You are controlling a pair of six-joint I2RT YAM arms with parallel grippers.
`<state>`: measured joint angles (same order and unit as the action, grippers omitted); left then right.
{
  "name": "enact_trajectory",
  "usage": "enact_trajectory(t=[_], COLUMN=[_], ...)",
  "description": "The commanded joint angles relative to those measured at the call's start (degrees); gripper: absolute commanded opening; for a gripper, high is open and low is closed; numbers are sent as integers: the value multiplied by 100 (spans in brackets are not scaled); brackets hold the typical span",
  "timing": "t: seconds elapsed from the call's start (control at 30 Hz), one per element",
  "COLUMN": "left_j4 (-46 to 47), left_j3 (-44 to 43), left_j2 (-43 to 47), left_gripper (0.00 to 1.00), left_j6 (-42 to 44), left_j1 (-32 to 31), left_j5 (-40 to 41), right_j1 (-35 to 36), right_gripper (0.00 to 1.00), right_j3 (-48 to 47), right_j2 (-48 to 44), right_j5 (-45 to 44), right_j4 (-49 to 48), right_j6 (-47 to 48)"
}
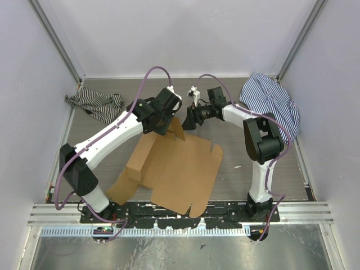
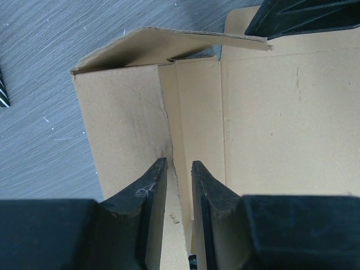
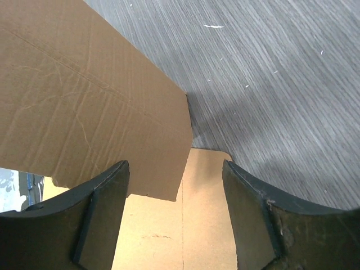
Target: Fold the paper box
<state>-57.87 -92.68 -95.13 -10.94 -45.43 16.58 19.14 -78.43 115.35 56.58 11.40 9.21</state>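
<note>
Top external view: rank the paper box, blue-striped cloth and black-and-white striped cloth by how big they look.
1. paper box, by far the largest, even with its far edge under the arms
2. blue-striped cloth, its lower edge partly behind the right arm
3. black-and-white striped cloth, bunched up, smallest

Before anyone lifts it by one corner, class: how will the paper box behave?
Probably light: the paper box is a thin cardboard sheet. Likely stiff across panels yet hinging at creases, since one flap stands raised while the main panel lies flat. Pushed, it may slide on the smooth table rather than fold.
</note>
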Motion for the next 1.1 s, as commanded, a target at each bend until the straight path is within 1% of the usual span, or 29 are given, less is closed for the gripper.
enact_trajectory(t=[0.0, 0.13, 0.23, 0.4, 0.67, 1.07], left_j4=[43, 41, 33, 32, 65, 42], left_j3=[130, 74, 17, -15, -1, -127], left_j2=[39, 30, 13, -22, -54, -94], left_gripper=[31, 29, 29, 28, 27, 27], left_j6=[-11, -5, -9, -11, -28, -12], left_j1=[-9, -10, -7, -4, -8, -7], left_j5=[-42, -43, -41, -64, -119, -127], right_j1=[21, 31, 86, 309, 421, 772], right_gripper=[73, 74, 76, 76, 76, 74], right_j3=[49, 368, 637, 767, 510, 470], right_j2=[-550, -779, -918, -989, -703, -433], right_j5=[197, 394, 364, 279, 65, -77], right_j4=[-486, -797, -1137, -1291, -1804, -2491], right_j6=[194, 367, 428, 782, 513, 240])
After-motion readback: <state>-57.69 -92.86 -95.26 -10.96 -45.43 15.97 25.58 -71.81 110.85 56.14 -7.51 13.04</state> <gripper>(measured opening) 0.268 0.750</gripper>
